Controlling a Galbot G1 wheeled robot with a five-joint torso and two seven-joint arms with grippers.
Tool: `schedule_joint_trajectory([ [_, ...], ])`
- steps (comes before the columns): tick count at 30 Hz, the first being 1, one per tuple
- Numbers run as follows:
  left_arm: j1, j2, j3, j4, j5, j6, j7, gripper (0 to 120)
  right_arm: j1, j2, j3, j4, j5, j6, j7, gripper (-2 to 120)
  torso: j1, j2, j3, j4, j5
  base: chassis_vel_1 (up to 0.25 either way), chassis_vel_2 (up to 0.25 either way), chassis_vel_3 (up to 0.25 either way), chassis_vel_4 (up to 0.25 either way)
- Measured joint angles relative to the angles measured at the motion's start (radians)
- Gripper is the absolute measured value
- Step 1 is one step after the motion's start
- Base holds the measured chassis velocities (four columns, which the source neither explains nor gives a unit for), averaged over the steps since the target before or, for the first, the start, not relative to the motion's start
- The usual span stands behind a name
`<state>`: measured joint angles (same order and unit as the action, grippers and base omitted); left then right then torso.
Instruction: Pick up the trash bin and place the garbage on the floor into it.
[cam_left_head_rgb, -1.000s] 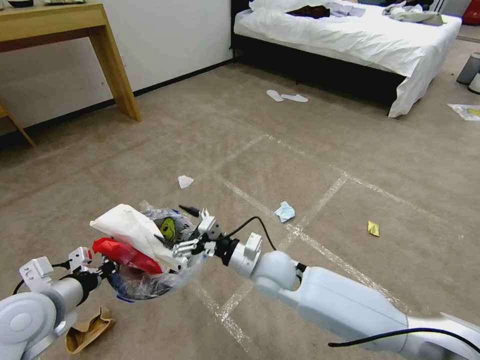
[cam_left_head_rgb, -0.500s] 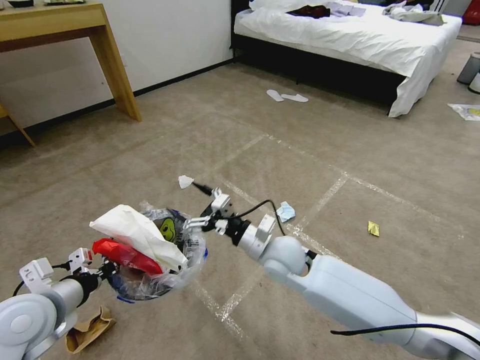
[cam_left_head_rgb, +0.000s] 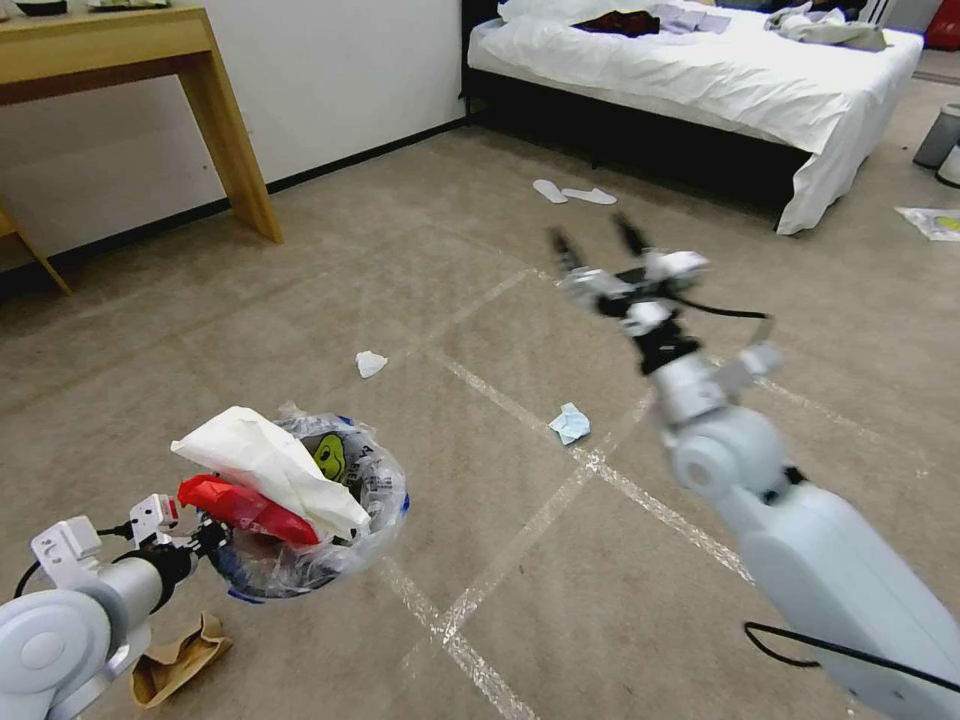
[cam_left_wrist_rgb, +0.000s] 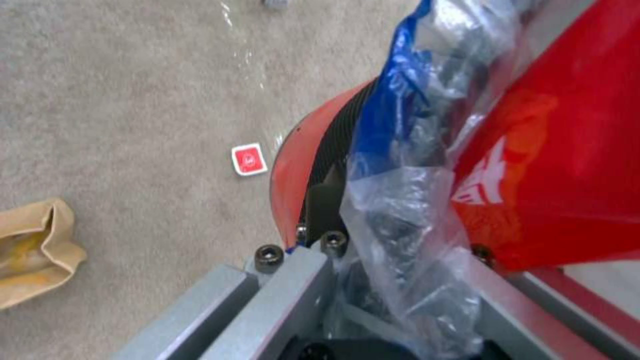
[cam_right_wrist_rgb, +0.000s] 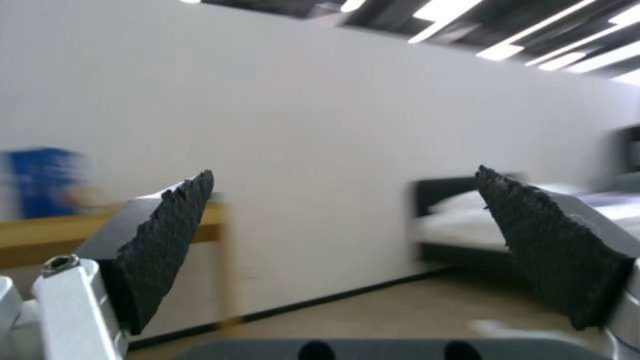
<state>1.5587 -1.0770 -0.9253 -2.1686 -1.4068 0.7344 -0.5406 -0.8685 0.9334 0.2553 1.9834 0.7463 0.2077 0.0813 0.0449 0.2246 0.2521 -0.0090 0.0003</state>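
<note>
- Bin (cam_left_head_rgb: 300, 575): red, clear liner printed with a yellow smiley and black letters, blue edge.
- In it: white paper (cam_left_head_rgb: 270, 465), red wrapper (cam_left_head_rgb: 240, 505).
- Floor (cam_left_head_rgb: 400, 270): beige-brown carpet, grid of shiny clear tape.
- Litter: white tissue (cam_left_head_rgb: 370, 363), light-blue wad (cam_left_head_rgb: 570, 423), brown scrap (cam_left_head_rgb: 175, 660), red packet (cam_left_wrist_rgb: 249, 159).
- Right hand (cam_left_head_rgb: 598, 243): black fingers.

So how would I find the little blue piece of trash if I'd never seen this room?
Start at the white bed and come toward the robot across the carpet to the shiny tape lines. The light-blue wad lies beside a tape crossing; the crumpled tissue nearby is white instead.
</note>
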Motion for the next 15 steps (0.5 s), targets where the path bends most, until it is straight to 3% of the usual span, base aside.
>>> schedule_joint_trajectory([
  [7, -0.006, -0.016, -0.006, 0.005, 0.037, -0.004, 0.019, 0, -0.222, 0.02, 0.272, 0.067, -0.147, -0.02, 0.044, 100, 0.0, 0.0, 0.0, -0.0006, -0.0002, 0.0, 0.0, 0.0, 0.0],
  [11, -0.009, -0.023, -0.008, 0.007, 0.049, -0.006, 0.024, 0, -0.326, 0.045, 0.35, 0.097, -0.211, -0.014, 0.049, 100, 0.0, 0.0, 0.0, -0.0002, 0.0, 0.0, 0.0, 0.0, 0.0],
  [13, -0.011, -0.035, -0.009, 0.007, 0.064, -0.009, 0.031, 0, -0.442, 0.093, 0.401, 0.113, -0.264, 0.012, 0.063, 100, 0.0, 0.0, 0.0, -0.0003, -0.0004, 0.0, 0.0, 0.0, 0.0],
  [15, -0.011, -0.035, -0.009, 0.007, 0.064, -0.009, 0.031, 0, -0.442, 0.093, 0.401, 0.113, -0.264, 0.012, 0.063, 100, 0.0, 0.0, 0.0, -0.0003, -0.0004, 0.0, 0.0, 0.0, 0.0],
])
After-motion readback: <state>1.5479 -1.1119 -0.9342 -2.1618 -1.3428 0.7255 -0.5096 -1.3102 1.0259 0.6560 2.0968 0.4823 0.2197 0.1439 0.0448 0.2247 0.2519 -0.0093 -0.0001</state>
